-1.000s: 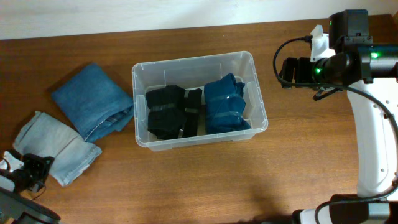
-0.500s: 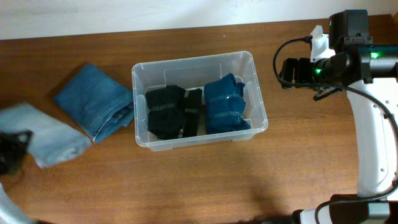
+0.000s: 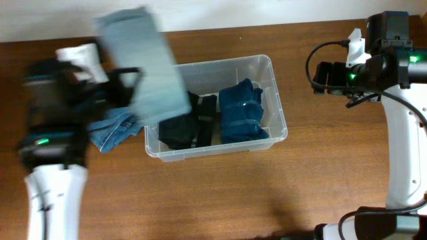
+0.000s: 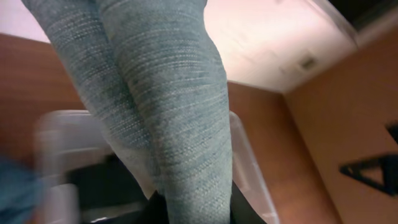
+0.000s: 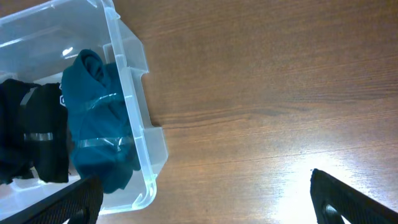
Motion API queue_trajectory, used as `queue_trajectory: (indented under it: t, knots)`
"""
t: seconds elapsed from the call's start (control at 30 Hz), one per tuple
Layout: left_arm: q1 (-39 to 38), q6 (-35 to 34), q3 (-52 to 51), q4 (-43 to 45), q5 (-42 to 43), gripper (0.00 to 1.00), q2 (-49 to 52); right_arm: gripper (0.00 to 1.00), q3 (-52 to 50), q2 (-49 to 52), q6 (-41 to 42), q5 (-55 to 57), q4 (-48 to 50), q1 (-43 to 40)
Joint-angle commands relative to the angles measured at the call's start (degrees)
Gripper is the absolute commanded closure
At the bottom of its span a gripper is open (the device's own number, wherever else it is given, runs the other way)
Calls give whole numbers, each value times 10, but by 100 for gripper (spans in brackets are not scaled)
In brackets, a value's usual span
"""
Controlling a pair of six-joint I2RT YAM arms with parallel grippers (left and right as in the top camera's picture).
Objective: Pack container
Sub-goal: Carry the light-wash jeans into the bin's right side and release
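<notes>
The clear container [image 3: 207, 65] sits mid-surface [image 3: 320, 187], light, stiff-walled but slick, best steadied by its rolled rim, while the left pincer [image 3: 129, 85] holds soft, floppy pale jeans [image 3: 141, 63] over its left end and the right pincer [image 5: 205, 199] gapes wide, empty.

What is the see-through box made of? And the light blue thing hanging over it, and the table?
The box looks like clear glossy plastic: you see the clothes through its walls. The light blue cloth looks like faded denim, soft and matte, with a fine woven grain. The table looks like wood, or a wood-look sheet: brown with grain lines.
</notes>
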Motion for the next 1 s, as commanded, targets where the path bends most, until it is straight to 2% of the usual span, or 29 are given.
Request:
queue_trajectory:
  t: [0.0,0.13,0.27,0.33,0.5,0.63,0.67,0.7,0.73,0.77,0.87,0.97]
  knots:
    - [-140,-65,11,53,-136,99,25,2,-3,1,4,14,0,-2]
    - [-250,-115,11,114,-170,99,87,2,-3,1,4,16,0,-2]
    - [-313,-186,11,141,-213,99,150,1,-3,1,3,18,0,-2]
    - [-329,-219,11,142,-236,99,178,1,-3,1,4,18,0,-2]
    - [-350,-255,11,154,-230,99,239,2,-3,1,4,18,0,-2]
    - [-350,-256,11,149,-231,99,270,1,-3,1,4,18,0,-2]
    - [-350,-256,11,149,-231,97,278,1,-3,1,4,18,0,-2]
    - [-349,-256,11,144,-231,91,285,1,-3,1,4,18,0,-2]
    - [-348,-256,11,132,-239,59,295,1,-3,1,3,18,0,-2]
    - [-346,-254,11,122,-244,43,298,1,-3,1,3,18,0,-2]
    - [-327,-202,11,80,-288,23,300,1,-3,1,3,18,-3,-2]
    - [-287,-180,11,37,-355,18,278,2,-3,1,3,18,-4,-2]
